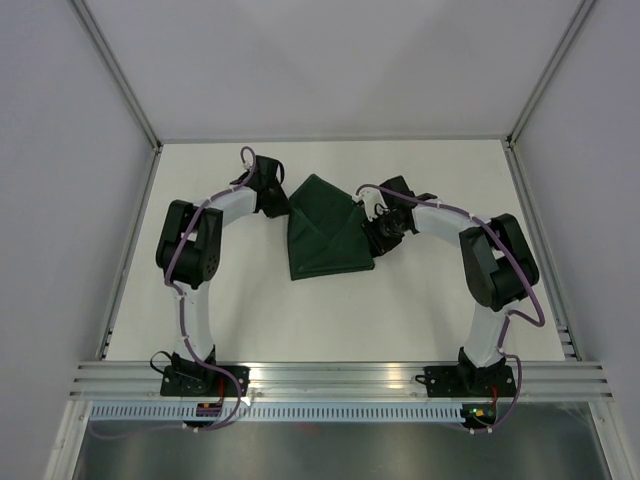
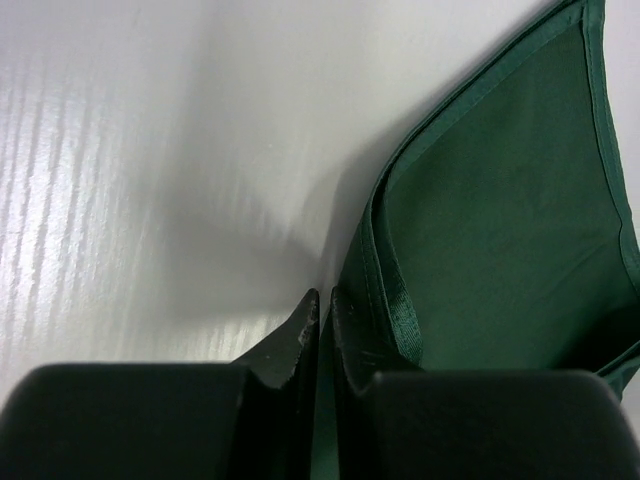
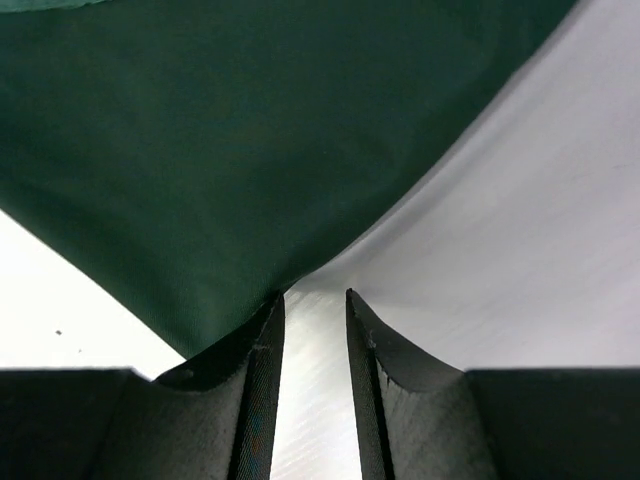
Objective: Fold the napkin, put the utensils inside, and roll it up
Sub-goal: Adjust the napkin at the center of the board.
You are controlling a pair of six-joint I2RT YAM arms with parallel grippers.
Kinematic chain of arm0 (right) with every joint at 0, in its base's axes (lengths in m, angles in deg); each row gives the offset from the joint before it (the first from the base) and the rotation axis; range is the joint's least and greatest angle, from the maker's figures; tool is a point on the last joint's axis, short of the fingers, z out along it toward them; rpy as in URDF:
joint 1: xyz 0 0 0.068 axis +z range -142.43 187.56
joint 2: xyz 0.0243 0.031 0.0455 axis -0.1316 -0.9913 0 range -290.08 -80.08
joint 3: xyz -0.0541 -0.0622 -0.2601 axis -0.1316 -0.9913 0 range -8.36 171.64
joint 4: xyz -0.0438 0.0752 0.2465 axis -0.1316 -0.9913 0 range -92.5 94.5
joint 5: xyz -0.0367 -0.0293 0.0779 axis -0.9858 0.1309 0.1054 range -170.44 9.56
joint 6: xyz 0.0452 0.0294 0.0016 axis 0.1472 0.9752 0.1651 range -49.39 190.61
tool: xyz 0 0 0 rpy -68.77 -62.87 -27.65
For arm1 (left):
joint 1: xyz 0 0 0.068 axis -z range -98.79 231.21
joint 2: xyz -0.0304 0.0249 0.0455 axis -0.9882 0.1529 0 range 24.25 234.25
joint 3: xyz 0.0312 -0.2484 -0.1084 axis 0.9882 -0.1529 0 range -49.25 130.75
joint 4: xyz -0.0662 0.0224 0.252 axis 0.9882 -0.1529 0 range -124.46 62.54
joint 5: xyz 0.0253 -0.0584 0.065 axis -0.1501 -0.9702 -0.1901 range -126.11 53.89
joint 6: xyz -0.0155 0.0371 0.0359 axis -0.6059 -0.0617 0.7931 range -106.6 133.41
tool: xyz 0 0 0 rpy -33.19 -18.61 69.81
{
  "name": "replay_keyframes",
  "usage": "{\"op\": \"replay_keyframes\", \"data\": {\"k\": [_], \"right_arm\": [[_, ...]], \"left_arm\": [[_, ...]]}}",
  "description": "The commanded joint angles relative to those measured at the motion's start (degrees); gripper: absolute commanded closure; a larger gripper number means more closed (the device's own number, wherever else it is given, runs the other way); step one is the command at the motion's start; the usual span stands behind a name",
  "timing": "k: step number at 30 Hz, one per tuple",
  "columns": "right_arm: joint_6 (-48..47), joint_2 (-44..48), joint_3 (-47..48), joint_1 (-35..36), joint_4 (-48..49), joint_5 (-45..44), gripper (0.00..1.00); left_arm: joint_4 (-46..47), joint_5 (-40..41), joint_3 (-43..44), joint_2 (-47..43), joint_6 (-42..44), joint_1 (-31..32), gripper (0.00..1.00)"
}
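Napkin (image 1: pixel 325 235), part-folded toward the worktop's (image 1: pixel 250 310) 12 o'clock, is pinched at its 10 o'clock hem by the left hand (image 2: pixel 322 300), the right hand (image 3: pixel 315 300) gaping empty at 3 o'clock, so that thin grip might slip.

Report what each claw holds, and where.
The left claw pinches the napkin by its hemmed edge. The right claw holds nothing: jaws apart, bare table between.

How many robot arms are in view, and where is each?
2. The left arm reaches the napkin's left edge; the right arm reaches its right edge. None seems hidden.
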Motion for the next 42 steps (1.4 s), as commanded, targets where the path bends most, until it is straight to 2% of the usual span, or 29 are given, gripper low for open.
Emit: {"op": "replay_keyframes", "data": {"k": [1, 7, 12, 20, 26, 31, 37, 40, 42], "right_arm": [[-0.8, 4.0, -0.9, 1.0, -1.6, 0.7, 0.63], [-1.4, 6.6, -2.2, 1.6, -2.7, 0.0, 0.63], [-2.4, 9.8, -2.9, 0.6, -2.6, -2.7, 0.63], [-6.5, 15.2, -0.7, -2.5, -3.4, -2.2, 0.61], [-9.3, 16.3, 1.5, -1.7, -2.6, -0.7, 0.57], [-12.1, 16.2, 1.6, 5.4, -0.1, -3.1, 0.5], [-14.8, 16.2, 0.8, 11.8, 1.7, -5.0, 0.43], [-17.2, 16.2, -1.8, 16.6, 5.0, -9.6, 0.37], [-18.4, 15.5, -3.1, 20.0, 6.2, -12.1, 0.37]], "left_arm": [[-1.9, -2.6, 3.1, 2.2, 2.6, 0.3, 0.86], [-3.3, -3.8, 7.1, 4.2, 3.4, 0.9, 0.84], [-3.7, -1.6, 6.7, 2.6, 4.1, 0.5, 0.8], [-4.0, -0.5, 4.1, -7.0, 6.3, -2.7, 0.7], [-4.6, 1.8, -1.3, -19.0, 7.3, -3.1, 0.62], [-5.2, -2.3, -6.8, -30.3, 8.5, -3.1, 0.5], [-5.8, -6.5, -10.9, -41.3, 8.2, -3.0, 0.45], [-6.0, -7.1, -13.2, -47.0, 8.1, -2.9, 0.45], [-6.1, -7.0, -14.2, -48.8, 8.1, -3.0, 0.44]]}}
